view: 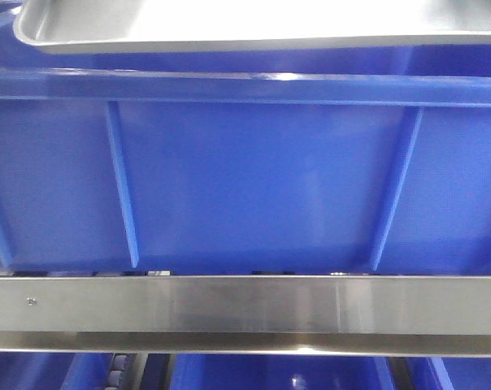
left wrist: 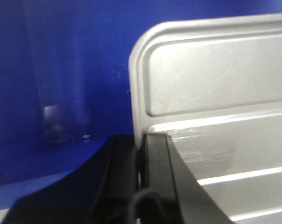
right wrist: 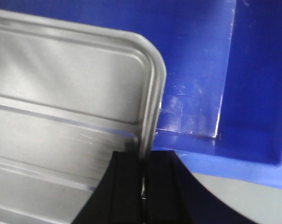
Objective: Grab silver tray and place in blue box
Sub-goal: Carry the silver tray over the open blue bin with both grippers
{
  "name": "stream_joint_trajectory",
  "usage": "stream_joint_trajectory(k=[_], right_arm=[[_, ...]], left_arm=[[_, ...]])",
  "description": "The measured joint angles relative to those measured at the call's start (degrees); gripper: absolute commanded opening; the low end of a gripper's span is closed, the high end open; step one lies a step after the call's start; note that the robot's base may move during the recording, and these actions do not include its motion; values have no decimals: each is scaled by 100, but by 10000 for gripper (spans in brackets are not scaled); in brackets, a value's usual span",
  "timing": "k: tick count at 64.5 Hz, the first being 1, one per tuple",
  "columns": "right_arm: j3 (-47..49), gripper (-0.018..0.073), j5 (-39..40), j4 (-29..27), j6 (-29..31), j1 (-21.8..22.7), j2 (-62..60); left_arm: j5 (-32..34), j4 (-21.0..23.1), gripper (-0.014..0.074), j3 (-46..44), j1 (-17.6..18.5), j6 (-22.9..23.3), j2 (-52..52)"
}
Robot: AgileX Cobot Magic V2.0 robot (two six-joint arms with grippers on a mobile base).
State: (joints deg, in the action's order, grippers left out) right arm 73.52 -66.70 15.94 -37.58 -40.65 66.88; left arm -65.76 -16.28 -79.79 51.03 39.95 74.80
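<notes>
The silver tray (view: 254,24) hangs just above the rim of the blue box (view: 254,179), at the top of the front view. In the left wrist view my left gripper (left wrist: 141,144) is shut on the tray's left rim; the tray (left wrist: 215,84) shows its ridged bottom, with the box's inner wall (left wrist: 61,70) behind. In the right wrist view my right gripper (right wrist: 143,161) is shut on the tray's right rim; the tray (right wrist: 71,84) hangs over the box's inside corner (right wrist: 215,93). Neither gripper shows in the front view.
A steel rail (view: 245,313) runs across the front below the blue box. More blue crates (view: 270,374) sit under it. A pale grey surface (right wrist: 253,200) lies outside the box's rim in the right wrist view.
</notes>
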Motion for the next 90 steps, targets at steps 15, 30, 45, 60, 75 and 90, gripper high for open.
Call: stream_joint_trajectory(k=[15, 30, 45, 60, 75, 90], right_arm=[[0, 56, 0, 0, 0, 0, 0], [0, 56, 0, 0, 0, 0, 0], [0, 56, 0, 0, 0, 0, 0], [0, 56, 0, 0, 0, 0, 0], [0, 56, 206, 32, 0, 0, 0], [581, 56, 278, 113, 106, 238, 300]], left_arm=[[0, 0, -104, 0, 0, 0, 0], [0, 0, -104, 0, 0, 0, 0], [0, 4, -104, 0, 0, 0, 0], [0, 4, -104, 0, 0, 0, 0], [-101, -118, -104, -237, 0, -40, 10], [-102, -411, -104, -857, -215, -216, 383]])
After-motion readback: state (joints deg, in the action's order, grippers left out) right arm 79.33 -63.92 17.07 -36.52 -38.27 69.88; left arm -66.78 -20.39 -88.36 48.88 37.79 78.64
